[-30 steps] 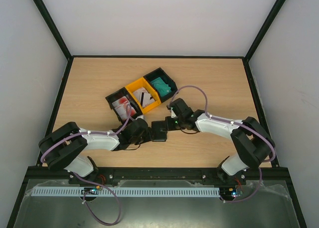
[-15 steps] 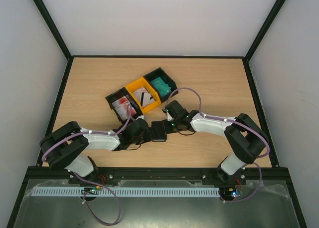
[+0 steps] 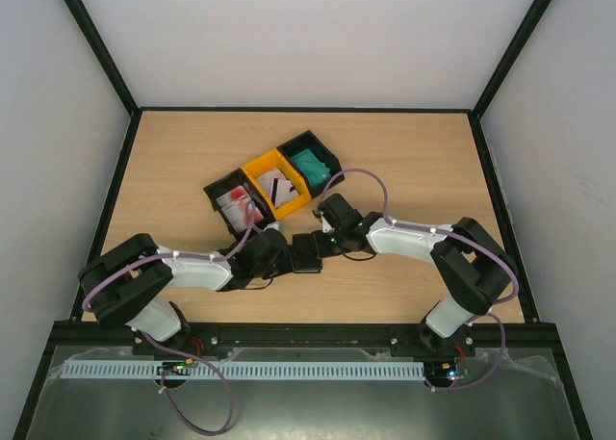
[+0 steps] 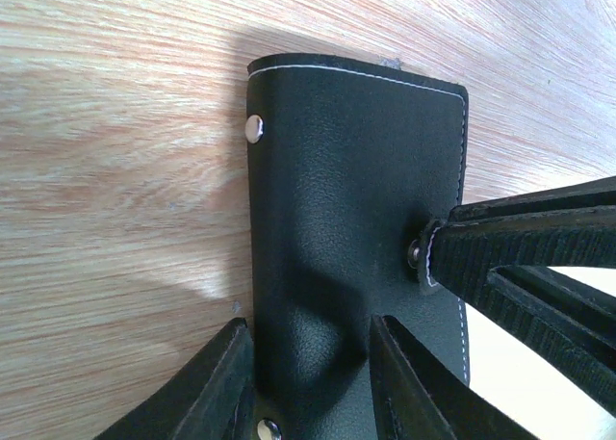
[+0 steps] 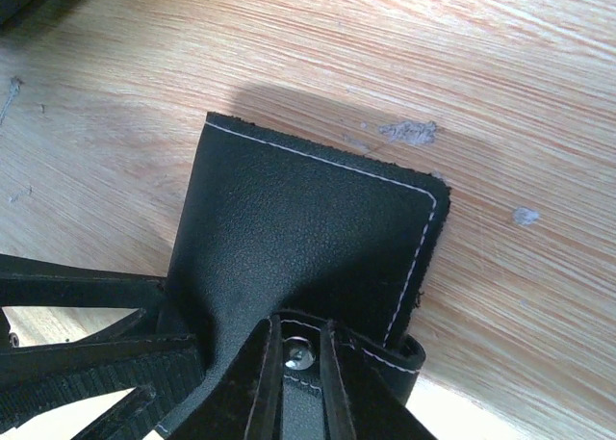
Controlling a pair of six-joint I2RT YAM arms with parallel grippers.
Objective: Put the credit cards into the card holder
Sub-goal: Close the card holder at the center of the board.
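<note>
1. Lying flat on the table (image 3: 414,161), the card holder (image 3: 308,252) sat between the two arms, just in front of the row of bins.
2. The left fingers (image 4: 226,382) stood partly apart at one end of it. One ran along its side edge and the other lay over the black face. Whether they clamped it could not be told.
3. The right fingers (image 5: 255,387) were drawn nearly together at the closure tab (image 5: 390,355), with its metal snap (image 5: 298,355) showing in the slit between them. A firm pinch could not be made out.
4. The credit cards (image 3: 310,163) lay sorted by kind. The teal ones were in the far black bin (image 3: 332,161), the white ones in the yellow bin (image 3: 252,175), and the red-and-white ones in the near black bin (image 3: 214,190).
</note>
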